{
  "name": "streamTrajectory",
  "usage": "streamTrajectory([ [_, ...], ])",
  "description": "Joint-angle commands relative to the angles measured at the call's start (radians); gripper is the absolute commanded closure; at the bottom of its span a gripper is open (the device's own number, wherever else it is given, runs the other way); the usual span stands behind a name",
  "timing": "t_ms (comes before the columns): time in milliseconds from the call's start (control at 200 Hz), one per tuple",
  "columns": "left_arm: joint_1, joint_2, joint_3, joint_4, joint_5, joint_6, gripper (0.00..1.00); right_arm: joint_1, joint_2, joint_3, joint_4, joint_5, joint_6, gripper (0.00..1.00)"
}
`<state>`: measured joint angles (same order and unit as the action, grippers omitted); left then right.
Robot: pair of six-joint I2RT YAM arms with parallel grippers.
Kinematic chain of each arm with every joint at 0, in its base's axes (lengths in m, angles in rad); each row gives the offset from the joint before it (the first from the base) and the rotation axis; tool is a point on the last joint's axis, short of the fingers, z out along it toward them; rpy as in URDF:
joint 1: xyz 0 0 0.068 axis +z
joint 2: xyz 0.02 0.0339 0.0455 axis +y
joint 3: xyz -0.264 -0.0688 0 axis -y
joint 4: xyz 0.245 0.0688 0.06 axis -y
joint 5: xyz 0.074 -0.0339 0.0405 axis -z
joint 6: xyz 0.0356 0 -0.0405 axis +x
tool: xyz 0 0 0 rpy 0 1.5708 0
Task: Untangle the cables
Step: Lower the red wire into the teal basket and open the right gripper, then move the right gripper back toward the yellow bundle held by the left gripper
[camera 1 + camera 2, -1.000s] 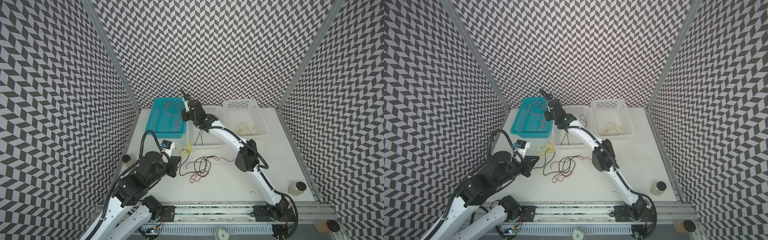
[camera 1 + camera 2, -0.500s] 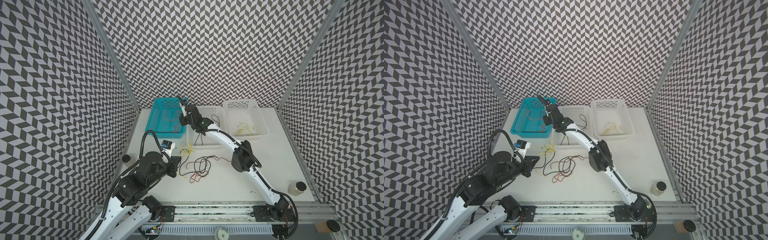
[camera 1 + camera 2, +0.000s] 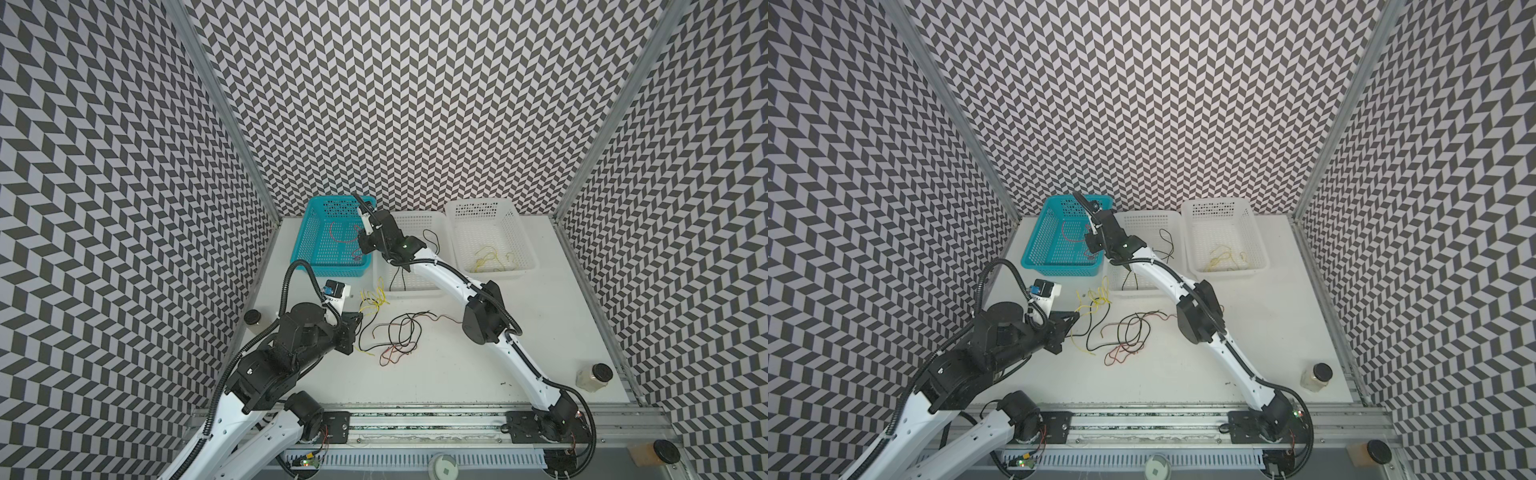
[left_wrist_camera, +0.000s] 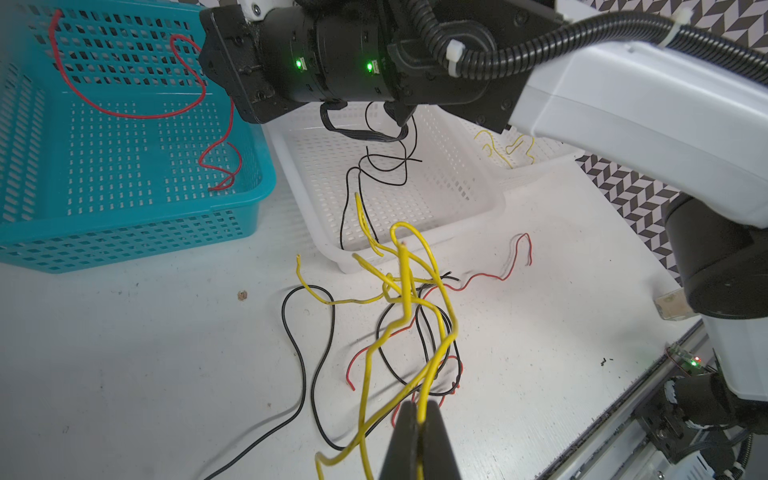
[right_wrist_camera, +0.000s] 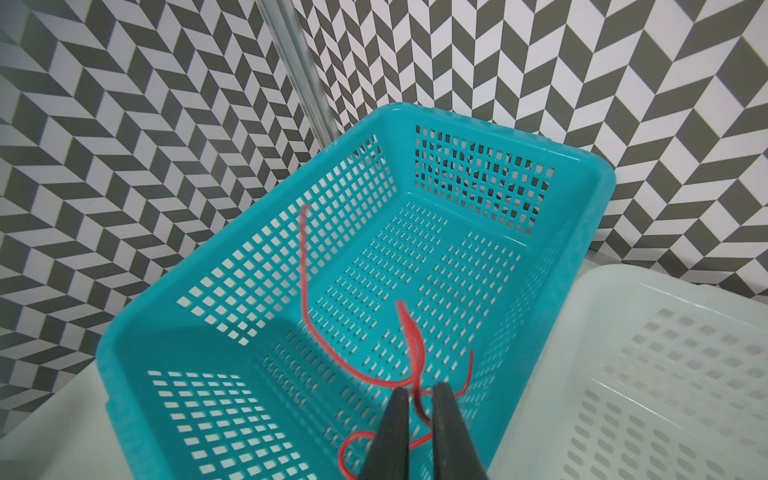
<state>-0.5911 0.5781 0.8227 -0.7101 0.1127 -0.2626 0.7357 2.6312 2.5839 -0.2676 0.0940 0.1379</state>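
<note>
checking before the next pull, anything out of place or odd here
Nothing spilled or damaged. The yellow cable pinched in the left end effector rises off the table, tangled with black and red cables. A brown crumb lies near the teal basket.

The scene is enclosed on three sides by walls covered in a black-and-white chevron pattern: a back wall [image 3: 374, 104], a left wall [image 3: 104, 208] and a right wall [image 3: 685, 249]. The corners are marked by pale metal uprights, a left post [image 3: 231, 124] and a right post [image 3: 612, 120], both seen leaning outward toward the top in both top views. A white counter [image 3: 436, 386] is set between the walls. Its matt surface is dotted with a few small specks [image 4: 242, 295]. The front edge is lined by a grey metal rail [image 3: 415, 419], and a slotted grey strip [image 3: 415, 459] is fitted below it. Everything is lit evenly, so only soft, faint shadows are cast on the counter.
</note>
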Motion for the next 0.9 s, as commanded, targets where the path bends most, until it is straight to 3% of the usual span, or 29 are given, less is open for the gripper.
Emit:
streamTrajectory([
  [0, -0.007, 0.000, -0.005, 0.023, -0.007, 0.008, 1.00, 0.008, -0.002, 0.038, 0.025, -0.010, -0.022, 0.86],
  [285, -0.007, 0.001, -0.007, 0.024, -0.006, 0.008, 1.00, 0.008, -0.023, 0.037, 0.030, -0.034, -0.029, 0.69],
  [636, -0.009, 0.000, -0.008, 0.023, -0.007, 0.009, 1.00, 0.007, -0.047, 0.034, 0.003, -0.099, -0.032, 0.60],
  [731, -0.010, -0.001, -0.008, 0.024, -0.010, 0.010, 1.00, 0.004, -0.096, -0.005, 0.015, -0.115, -0.016, 0.58],
  [896, -0.011, 0.007, -0.009, 0.026, -0.005, 0.008, 1.00, -0.001, -0.259, -0.174, 0.045, -0.139, -0.010, 0.42],
])
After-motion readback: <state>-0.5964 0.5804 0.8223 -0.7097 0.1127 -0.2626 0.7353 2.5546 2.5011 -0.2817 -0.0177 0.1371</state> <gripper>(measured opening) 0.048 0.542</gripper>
